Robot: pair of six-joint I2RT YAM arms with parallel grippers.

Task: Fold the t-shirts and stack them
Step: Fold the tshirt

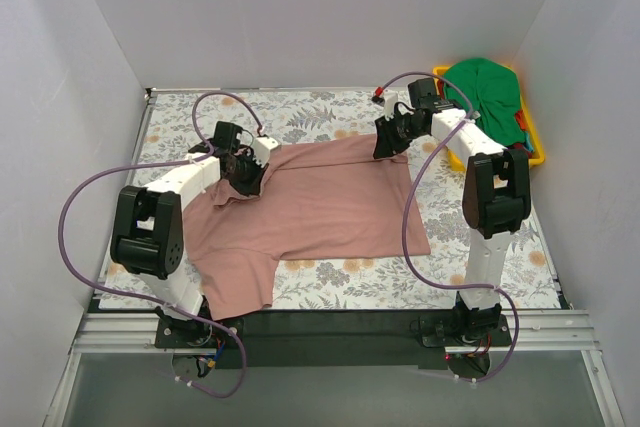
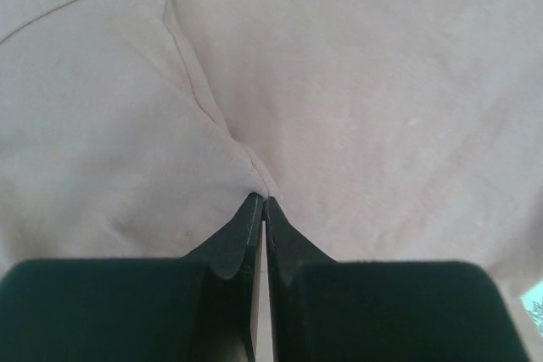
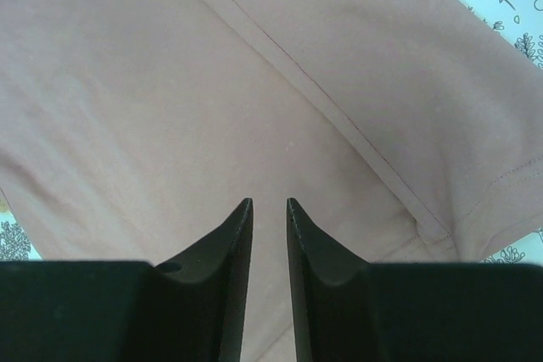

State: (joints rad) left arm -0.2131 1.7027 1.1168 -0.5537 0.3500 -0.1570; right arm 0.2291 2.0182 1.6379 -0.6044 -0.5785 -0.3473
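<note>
Items counted: three pieces of cloth, one bin, two arms with one gripper each.

1. One dusty pink short-sleeved cloth t-shirt (image 1: 330, 202) lies spread out at the middle of the floral-patterned table cover (image 1: 480, 267). One sleeve points toward the near edge on the left.
2. One bright green cloth t-shirt (image 1: 485, 87) is heaped in the single yellow plastic bin (image 1: 536, 147) at the far right corner. One small patch of red cloth (image 1: 520, 119) shows beside it in the same bin.
3. The left gripper (image 2: 260, 201) sits on the far left part of the pink shirt. Its jaws are fully closed and pinch a small ridge of pink fabric at the tips, with creases running up from that point.
4. The right gripper (image 3: 267, 205) sits over the far right corner of the pink shirt, near a stitched hem. Its jaws stand slightly apart with a narrow gap. The fabric seen through the gap lies smooth. No cloth is caught between them.
</note>
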